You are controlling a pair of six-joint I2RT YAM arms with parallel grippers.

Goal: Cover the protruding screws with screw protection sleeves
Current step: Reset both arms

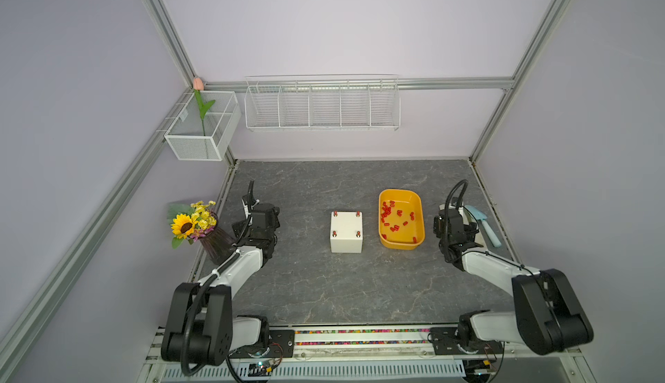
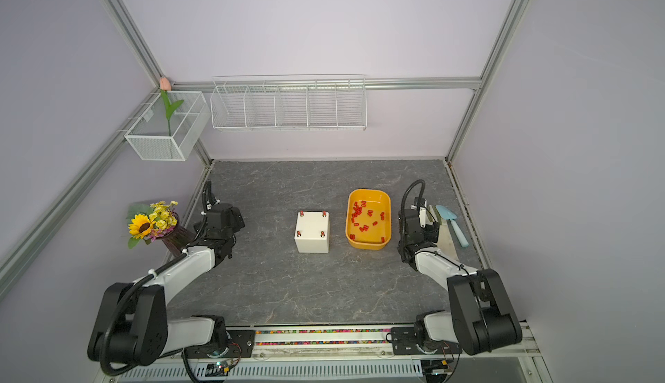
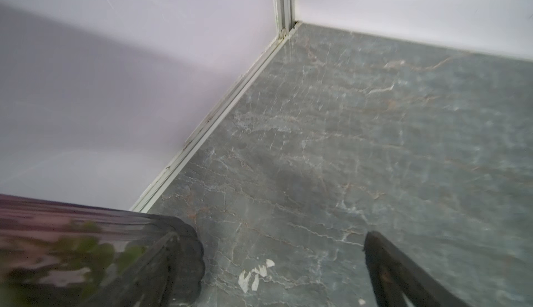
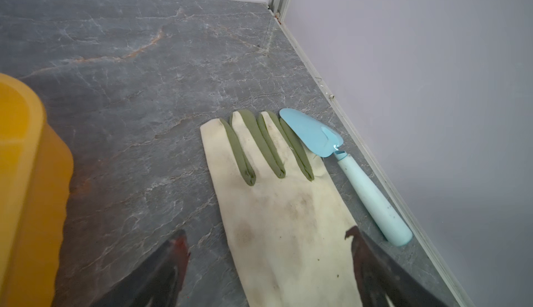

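Note:
A white box (image 1: 346, 232) (image 2: 312, 232) stands mid-table. The protruding screws (image 1: 335, 213) at its top corners each show red on them. To its right a yellow tray (image 1: 400, 193) holds several loose red screw protection sleeves (image 1: 387, 213). My left gripper (image 3: 271, 242) (image 1: 270, 214) is at the table's left edge, far from the box, open and empty over bare table. My right gripper (image 4: 266, 235) (image 1: 451, 217) is just right of the tray (image 4: 26, 175), open and empty above a glove. Neither touches a sleeve or the box.
A dark glass vase of flowers (image 1: 201, 226) (image 3: 86, 248) stands close beside the left gripper. A cream and green glove (image 4: 277, 204) and a light blue trowel (image 4: 360, 181) (image 1: 482, 224) lie by the right wall. A wire rack (image 1: 322, 106) hangs on the back wall and a mesh basket (image 1: 203, 125) on the left wall.

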